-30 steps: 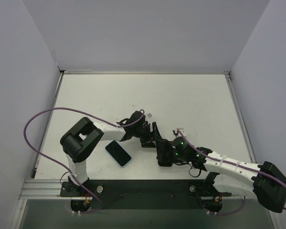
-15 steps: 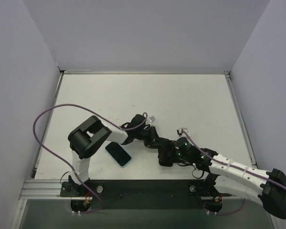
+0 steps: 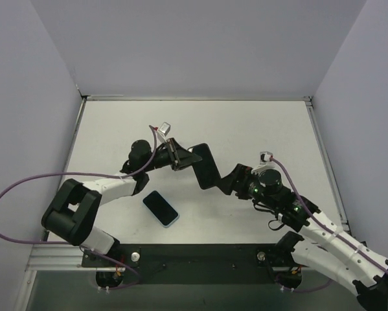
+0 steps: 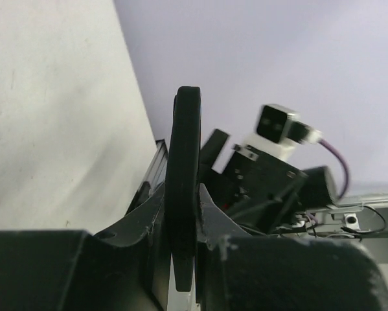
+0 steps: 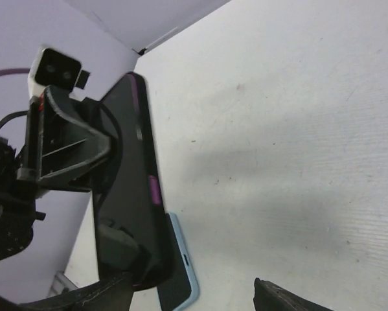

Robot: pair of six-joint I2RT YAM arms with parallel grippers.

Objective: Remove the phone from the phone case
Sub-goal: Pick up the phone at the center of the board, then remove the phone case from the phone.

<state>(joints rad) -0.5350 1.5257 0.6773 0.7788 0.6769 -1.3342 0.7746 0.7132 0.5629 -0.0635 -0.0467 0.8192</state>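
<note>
The left end effector (image 3: 181,157) pinches one edge of the black case (image 3: 205,166) up over the table (image 3: 258,129), the right end effector (image 3: 231,183) waits open at its other end, and the phone (image 3: 160,208) lies flat at 7 o'clock, with wide room toward 12.

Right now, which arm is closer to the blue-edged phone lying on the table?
Left. The left gripper, clamped on the black slab, hangs just beyond the blue-edged phone, forearm passing beside it. The right gripper sits farther off, to its right.

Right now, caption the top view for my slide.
Left claw holds black case aloft, right claw beside it, blue-edged phone on table.
</note>
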